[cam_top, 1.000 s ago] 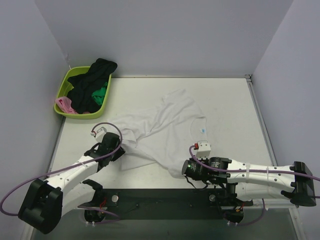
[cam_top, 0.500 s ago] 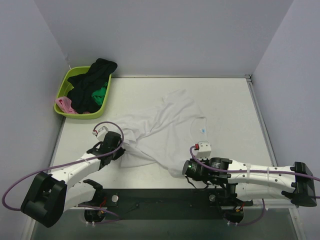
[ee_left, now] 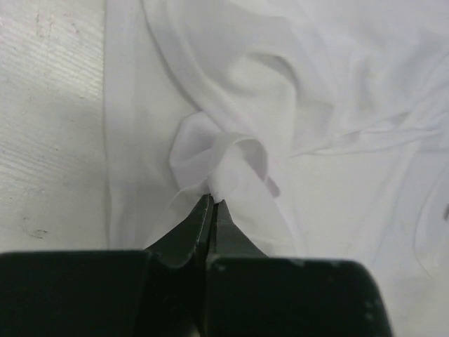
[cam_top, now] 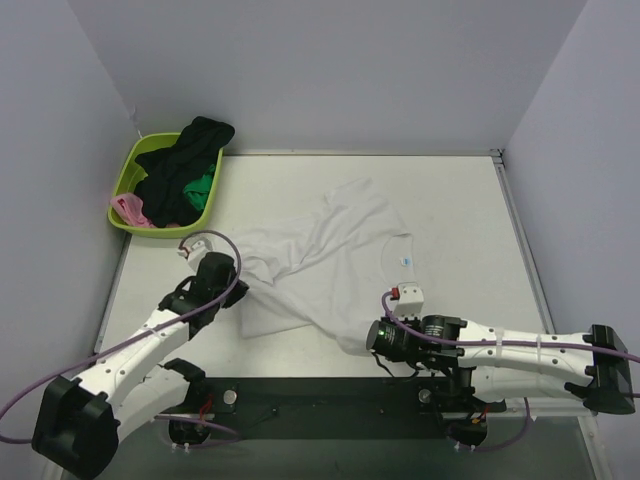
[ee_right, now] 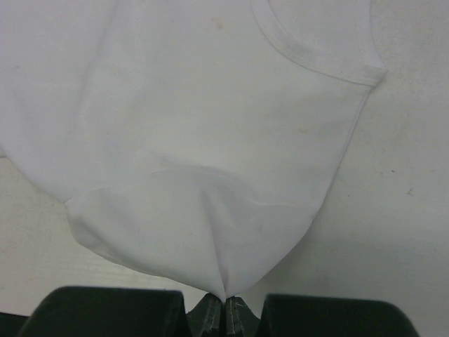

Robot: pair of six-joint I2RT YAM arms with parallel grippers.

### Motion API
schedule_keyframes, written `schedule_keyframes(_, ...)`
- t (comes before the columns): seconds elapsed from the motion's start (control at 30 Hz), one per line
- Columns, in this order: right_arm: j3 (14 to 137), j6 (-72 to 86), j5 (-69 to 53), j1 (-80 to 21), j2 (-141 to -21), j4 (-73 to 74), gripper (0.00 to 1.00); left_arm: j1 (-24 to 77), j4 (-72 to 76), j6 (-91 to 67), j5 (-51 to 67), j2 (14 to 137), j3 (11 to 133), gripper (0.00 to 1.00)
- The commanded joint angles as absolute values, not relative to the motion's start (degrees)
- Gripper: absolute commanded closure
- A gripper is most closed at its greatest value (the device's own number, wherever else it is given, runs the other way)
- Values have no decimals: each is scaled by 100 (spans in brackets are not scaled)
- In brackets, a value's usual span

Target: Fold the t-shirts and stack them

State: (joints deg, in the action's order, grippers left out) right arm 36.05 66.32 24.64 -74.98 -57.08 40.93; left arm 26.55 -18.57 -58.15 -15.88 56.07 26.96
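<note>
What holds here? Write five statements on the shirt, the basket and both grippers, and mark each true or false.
1. The left gripper is shut on a bunched fold of the white t-shirt. True.
2. The right gripper hangs open above the shirt. False: the right gripper is shut on a pinched edge of the white t-shirt.
3. The lime green basket holds a black garment, a green garment and a pink garment. True.
4. The white t-shirt lies neatly folded. False: it lies spread and crumpled on the table.
5. The basket sits at the table's far right corner. False: it is at the far left corner.
</note>
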Motion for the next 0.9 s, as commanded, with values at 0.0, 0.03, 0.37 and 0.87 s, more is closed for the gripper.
schedule_keyframes(0.0, 3735, 6601, 2821, -7488, -5397, 4368, 100, 2637, -2469, -5468, -1591, 5055, 3374, 100)
schedule_keyframes(0.03, 3883, 6540, 2891, -7471, -5353, 4420, 100, 2628, -2679, -5415, -1591, 4975, 3479, 100)
schedule_keyframes(0.37, 6621, 4829, 4446, -6847, -4834, 5159, 100, 2347, -3673, -4501, -1477, 4570, 5632, 100)
schedule_keyframes(0.87, 12180, 1090, 2990, -6820, -5634, 3832, 100, 1529, -4096, -3384, 325, 6047, 11132, 100)
